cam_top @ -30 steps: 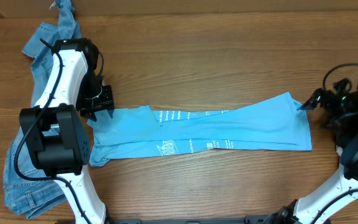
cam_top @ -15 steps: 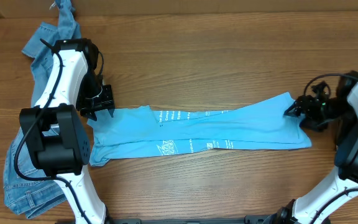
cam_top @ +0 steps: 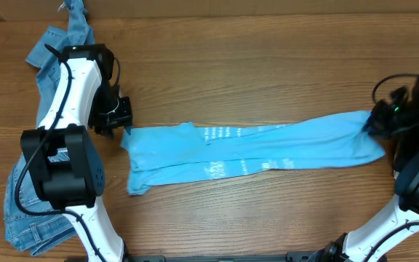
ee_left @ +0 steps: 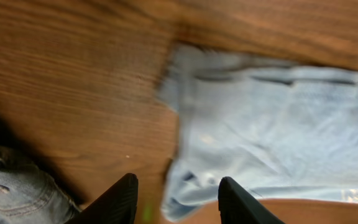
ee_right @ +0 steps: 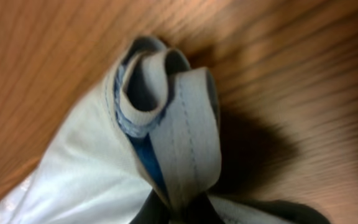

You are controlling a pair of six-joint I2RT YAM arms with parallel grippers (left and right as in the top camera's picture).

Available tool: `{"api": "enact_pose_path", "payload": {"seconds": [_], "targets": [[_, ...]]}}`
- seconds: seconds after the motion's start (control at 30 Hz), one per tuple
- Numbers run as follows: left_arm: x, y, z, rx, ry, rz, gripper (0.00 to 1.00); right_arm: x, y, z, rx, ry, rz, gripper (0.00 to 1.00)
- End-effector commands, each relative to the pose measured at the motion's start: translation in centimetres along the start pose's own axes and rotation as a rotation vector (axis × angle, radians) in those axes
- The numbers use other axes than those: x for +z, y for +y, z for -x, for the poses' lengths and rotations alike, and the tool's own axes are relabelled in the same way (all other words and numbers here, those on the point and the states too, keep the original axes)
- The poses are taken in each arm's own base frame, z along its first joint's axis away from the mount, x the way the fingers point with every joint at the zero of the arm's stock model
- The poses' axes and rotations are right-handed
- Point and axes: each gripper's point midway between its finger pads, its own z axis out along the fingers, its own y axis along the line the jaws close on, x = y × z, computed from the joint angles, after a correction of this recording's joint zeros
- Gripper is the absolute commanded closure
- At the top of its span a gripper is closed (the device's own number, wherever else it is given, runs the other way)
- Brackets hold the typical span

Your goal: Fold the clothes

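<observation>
The light blue T-shirt (cam_top: 268, 149) lies folded into a long band across the middle of the table, with white lettering on it. My right gripper (cam_top: 373, 124) is shut on its right end. In the right wrist view a bunched fold of hem (ee_right: 179, 124) rises out of the closed gripper (ee_right: 188, 214). My left gripper (cam_top: 122, 120) stands open at the shirt's far left corner. In the left wrist view the shirt's left edge (ee_left: 229, 124) reaches down between the gripper's (ee_left: 179, 202) two black fingers (ee_left: 120, 199), which stand apart and do not pinch it.
Blue denim jeans (cam_top: 57, 51) lie along the left side of the table under and behind the left arm, and show at the lower left of the left wrist view (ee_left: 11, 193). Bare wood (cam_top: 253, 73) surrounds the shirt.
My right gripper has shut on the shirt's right end and drawn it to the right. The whole shirt slid right, away from the left gripper, which stayed in place.
</observation>
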Motion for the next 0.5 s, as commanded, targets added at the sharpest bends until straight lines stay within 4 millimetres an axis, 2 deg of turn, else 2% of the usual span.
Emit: {"api": "enact_pose_path", "payload": {"seconds": [0.0,0.07,0.13,0.2,0.4,0.47], "targets": [[-3.4,-0.9,-0.1,-0.013,-0.123,-0.057,0.53,-3.6,1.0,1.2,-0.002,-0.052,-0.038,0.96],[-4.3,-0.9,0.0,-0.021,-0.161,-0.067,0.53,-4.3,2.8,0.4,-0.048,-0.047,-0.039,0.96],[-4.5,-0.9,-0.3,-0.02,-0.16,-0.067,0.53,-5.0,5.8,-1.3,-0.134,-0.041,-0.044,0.96],[-4.5,-0.8,-0.5,-0.021,-0.151,-0.064,0.52,-5.2,7.8,-3.2,-0.207,-0.019,-0.078,0.96],[-4.5,-1.0,-0.5,-0.02,-0.15,-0.071,0.51,-2.7,16.6,-10.8,-0.473,0.102,-0.107,0.96],[-4.5,-1.0,-0.5,-0.019,-0.15,-0.071,0.51,-1.9,18.9,-13.3,-0.552,0.127,-0.115,0.96]]}}
